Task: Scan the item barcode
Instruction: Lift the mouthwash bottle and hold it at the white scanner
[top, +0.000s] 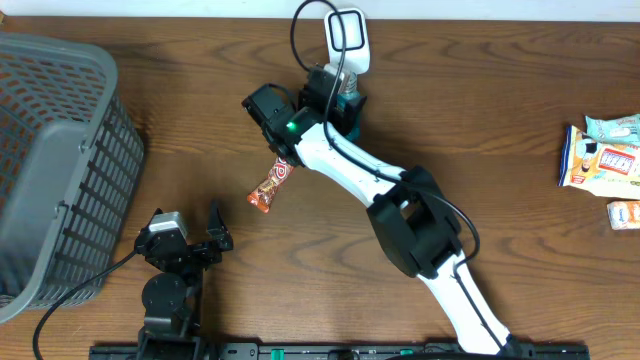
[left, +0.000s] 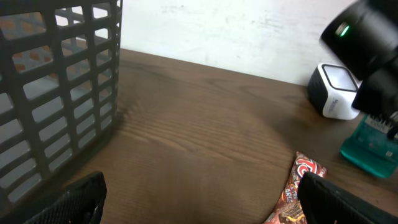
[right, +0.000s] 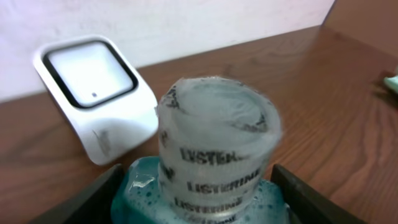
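Teal mouthwash bottle (right: 217, 155), its clear cap toward the wrist camera, sits between the right jaws. They stand partly closed on its body and seem to grip it, just beside the white scanner (right: 93, 93) at the far edge of the table (top: 480, 90). The left jaws are spread wide and hold nothing, well above the table near the basket (top: 100, 180), with a candy bar (top: 272, 185) lying loose between the two arms.

The step in hand looks like presenting the bottle to the scanner's dark-framed window. To do it well, turn the bottle until its printed code faces that window squarely, bring it near without knocking the scanner, and hold it steady (a wet, curved label may read poorly at an angle).

No view shows the barcode itself, so I cannot tell which side carries it. From overhead the right arm covers most of the bottle, and whether its base touches the table is unclear. Snack packets (top: 600, 155) at the right edge are partly cut off.
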